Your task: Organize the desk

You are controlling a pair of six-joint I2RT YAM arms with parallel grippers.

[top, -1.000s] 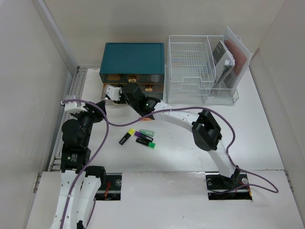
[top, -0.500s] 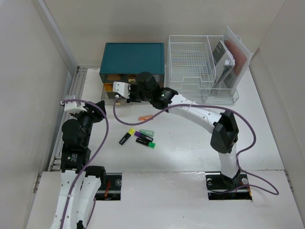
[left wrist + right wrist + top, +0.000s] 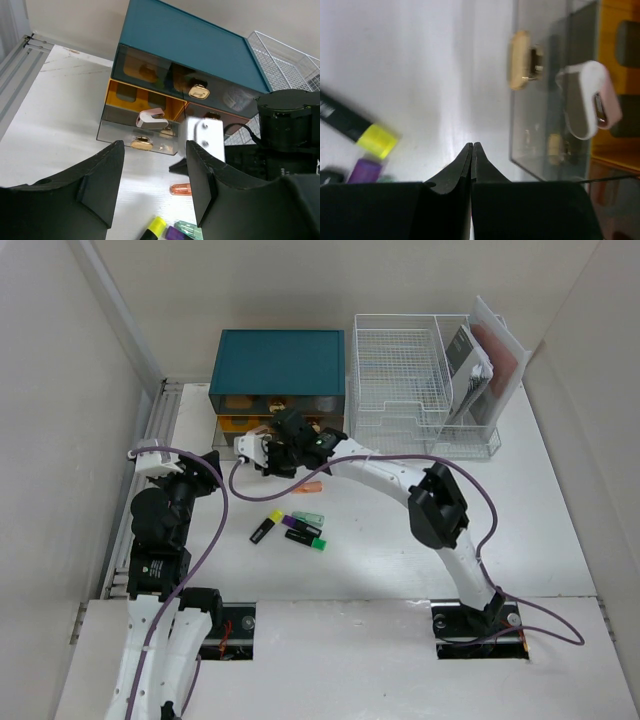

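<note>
The white desk (image 3: 400, 540) holds several highlighters: a yellow-capped one (image 3: 265, 527), a purple one (image 3: 299, 523) and a green one (image 3: 310, 540). A small orange marker (image 3: 312, 487) lies closer to the teal drawer box (image 3: 277, 360). My right gripper (image 3: 266, 462) is shut on nothing, its tips (image 3: 472, 146) a hand's width above the desk in front of the open lower-left drawer (image 3: 550, 115). My left gripper (image 3: 154, 170) hovers open and empty at the left, facing that drawer.
A white and pink stapler-like item (image 3: 152, 119) lies in the open orange-lined drawer (image 3: 125, 95). A white wire-mesh rack (image 3: 410, 380) with papers (image 3: 480, 360) stands at the back right. A metal rail (image 3: 155, 440) runs along the left wall.
My right gripper has shut. The right arm was already at the drawer box and dropped back slightly in front of the open drawer. The left arm has not moved.
</note>
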